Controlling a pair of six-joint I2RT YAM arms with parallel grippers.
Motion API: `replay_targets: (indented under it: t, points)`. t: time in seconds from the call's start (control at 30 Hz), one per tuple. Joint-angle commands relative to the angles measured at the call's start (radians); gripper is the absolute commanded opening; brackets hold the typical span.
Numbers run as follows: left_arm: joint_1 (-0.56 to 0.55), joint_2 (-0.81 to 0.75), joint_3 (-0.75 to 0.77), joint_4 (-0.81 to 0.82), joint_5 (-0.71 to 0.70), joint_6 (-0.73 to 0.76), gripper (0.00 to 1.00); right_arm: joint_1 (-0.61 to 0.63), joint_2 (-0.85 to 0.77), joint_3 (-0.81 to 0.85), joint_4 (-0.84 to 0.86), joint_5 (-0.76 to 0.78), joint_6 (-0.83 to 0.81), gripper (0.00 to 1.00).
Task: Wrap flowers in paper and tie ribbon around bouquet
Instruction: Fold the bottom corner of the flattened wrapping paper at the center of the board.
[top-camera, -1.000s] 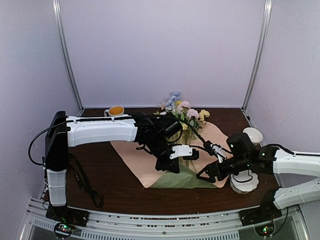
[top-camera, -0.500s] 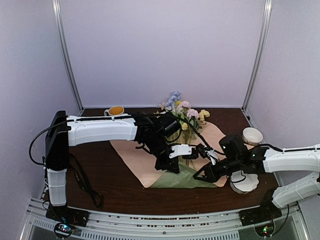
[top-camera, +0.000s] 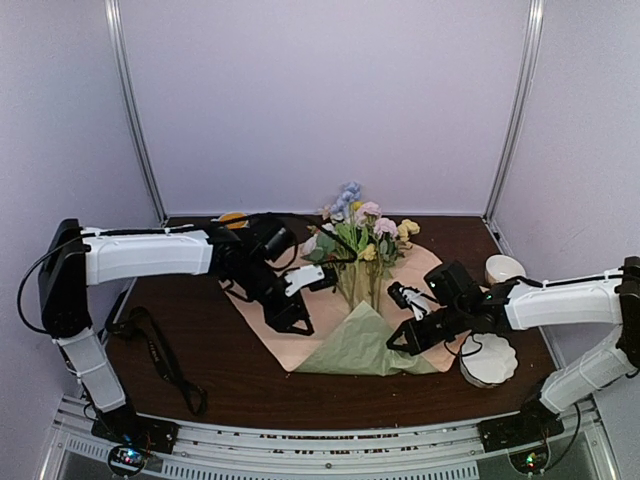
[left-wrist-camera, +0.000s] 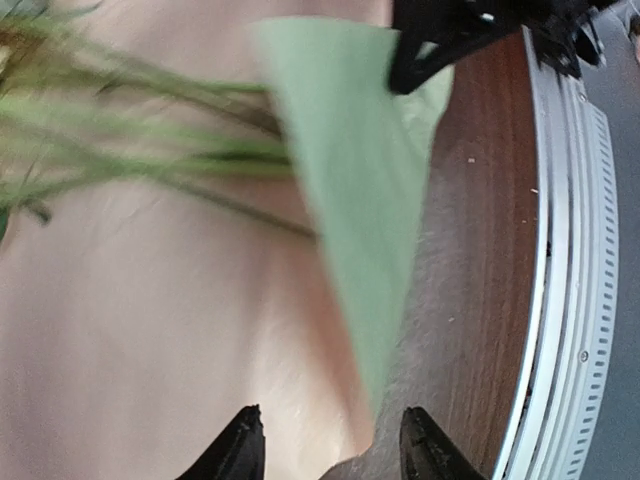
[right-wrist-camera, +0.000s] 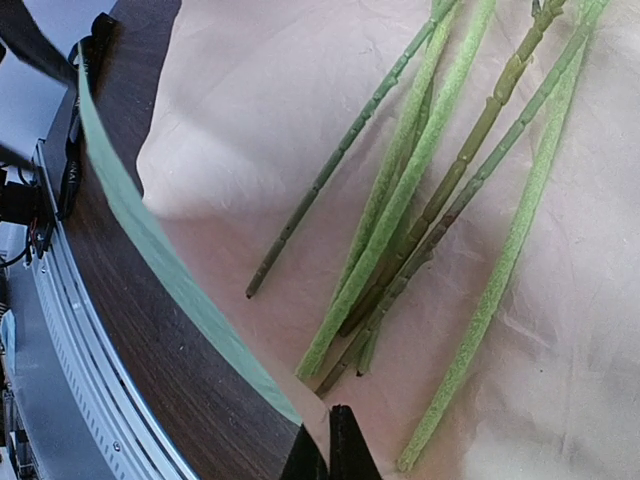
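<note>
Middle of the tabletop is pretty crowded: the paper with the flowers fills it, with the left arm and right arm reaching in over its sides. On the right, a scalloped dish and a cup block things. There's bare wood along the near edge and in the far-right corner. A black strap lies at the left.

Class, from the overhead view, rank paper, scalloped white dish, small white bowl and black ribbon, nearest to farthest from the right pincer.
1. paper: pinched at its near edge by the right pincer.
2. scalloped white dish: just to the right.
3. small white bowl: farther back, right.
4. black ribbon: far left.
</note>
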Motion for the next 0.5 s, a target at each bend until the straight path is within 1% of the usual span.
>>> replay_targets:
  t: [0.0,0.07,0.17,0.33,0.37,0.47]
  points:
    - [0.168,-0.096,-0.136,0.171,0.051,-0.132,0.48,-0.006,0.053,0.056,-0.023,0.042,0.017,0.00]
    - [0.176,-0.100,-0.133,0.159,0.055,-0.119,0.48,-0.009,0.074,0.075,-0.038,0.053,0.023,0.00]
    - [0.193,-0.114,-0.115,0.105,-0.002,-0.101,0.49,-0.019,0.087,0.101,-0.076,0.078,0.033,0.00]
    - [0.246,-0.127,-0.110,0.041,0.032,-0.089,0.50,-0.037,0.105,0.119,-0.075,0.084,0.052,0.00]
    - [0.256,-0.133,-0.109,0.023,0.022,-0.085,0.50,-0.039,0.110,0.125,-0.081,0.085,0.053,0.00]
    - [0.299,-0.169,-0.108,-0.043,-0.123,-0.101,0.51,-0.041,0.122,0.139,-0.090,0.091,0.051,0.00]
